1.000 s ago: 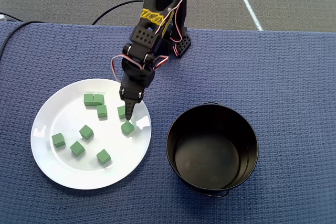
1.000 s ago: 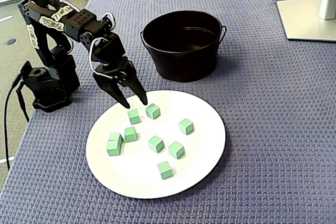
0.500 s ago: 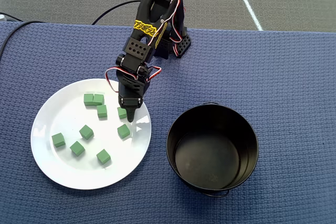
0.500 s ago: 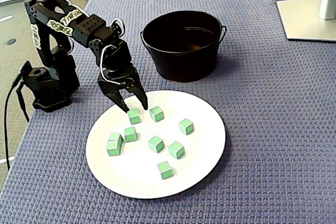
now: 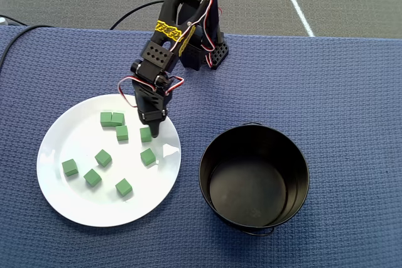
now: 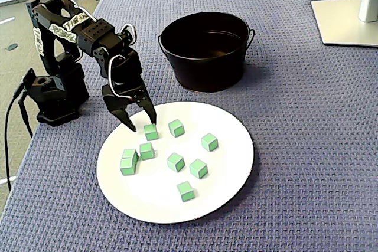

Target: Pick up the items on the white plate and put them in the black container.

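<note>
Several small green cubes [image 5: 103, 157] lie scattered on the white plate [image 5: 75, 136], which sits left of the black container [image 5: 254, 218] in the overhead view. My gripper [image 6: 142, 123] is open over the plate's edge nearest the arm base, fingertips low and nothing held. One cube [image 6: 151, 132] lies just in front of the right fingertip [image 6: 152, 118] in the fixed view. In the overhead view my gripper [image 5: 152, 131] points down beside that same cube [image 5: 146, 134]. The container [image 6: 205, 69] stands behind the plate [image 6: 227, 163] and looks empty.
The arm's black base [image 6: 56, 95] stands at the table's left edge in the fixed view, with a cable [image 6: 16, 116] hanging off it. A grey monitor foot [image 6: 345, 22] is at the far right. A blue woven cloth [image 5: 352, 105] covers the table.
My gripper swung left and lower toward the plate's rim, still open. One cube near the fingers got nudged slightly toward the plate's middle.
</note>
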Controlling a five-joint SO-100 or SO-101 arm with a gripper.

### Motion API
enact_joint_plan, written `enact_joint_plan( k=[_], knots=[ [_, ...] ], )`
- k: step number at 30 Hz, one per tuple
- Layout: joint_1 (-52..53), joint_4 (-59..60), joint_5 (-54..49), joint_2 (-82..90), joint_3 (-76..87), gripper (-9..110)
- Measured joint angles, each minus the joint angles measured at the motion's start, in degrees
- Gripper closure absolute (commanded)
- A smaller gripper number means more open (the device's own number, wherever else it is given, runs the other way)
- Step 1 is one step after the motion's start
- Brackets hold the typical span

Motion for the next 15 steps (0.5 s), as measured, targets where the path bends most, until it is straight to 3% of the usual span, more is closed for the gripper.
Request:
enact_joint_plan(
  k=[15],
  knots=[
    [1.49, -5.62, -0.70, -0.53, 0.00, 84]
  ],
)
